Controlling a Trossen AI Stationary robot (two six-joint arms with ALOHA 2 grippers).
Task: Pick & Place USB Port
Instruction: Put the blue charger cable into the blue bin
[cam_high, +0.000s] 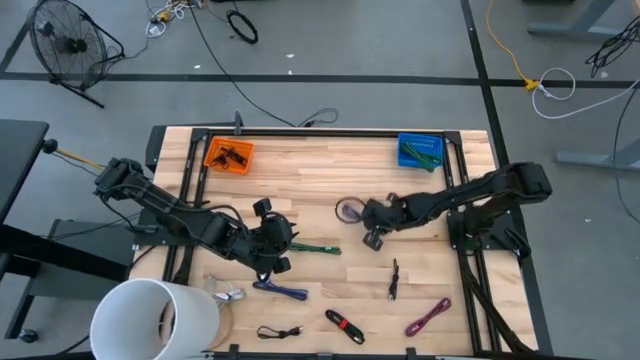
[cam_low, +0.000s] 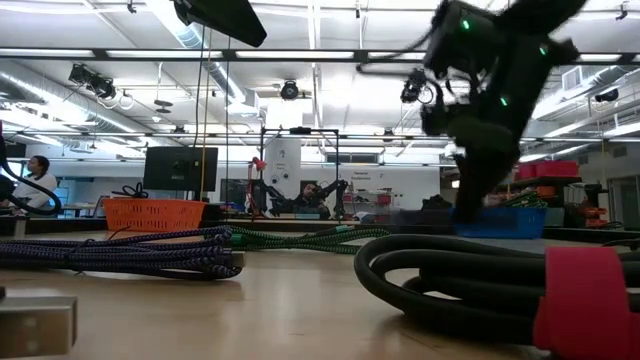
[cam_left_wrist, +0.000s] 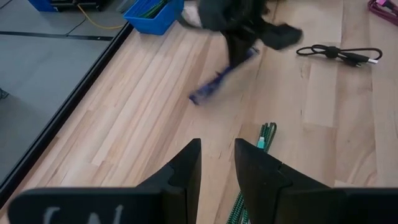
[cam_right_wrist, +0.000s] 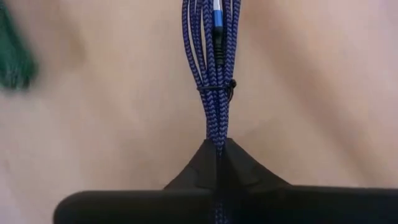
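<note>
Gripping a blue braided cable, our right pincer is clamped shut mid-worktop. Our left pincer hovers slightly parted, empty, over a green cable. Orange bin and blue bin sit behind.

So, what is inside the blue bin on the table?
The blue bin holds green cables. They cover part of its bottom, so anything lying underneath them cannot be seen.

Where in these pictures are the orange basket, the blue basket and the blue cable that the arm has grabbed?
orange basket (cam_high: 229, 155), high view, its middle.
blue basket (cam_high: 420, 151), high view, its middle.
blue cable (cam_right_wrist: 211, 81), right wrist view, the bundled strands above the shut right end effector (cam_right_wrist: 217, 149).
</note>
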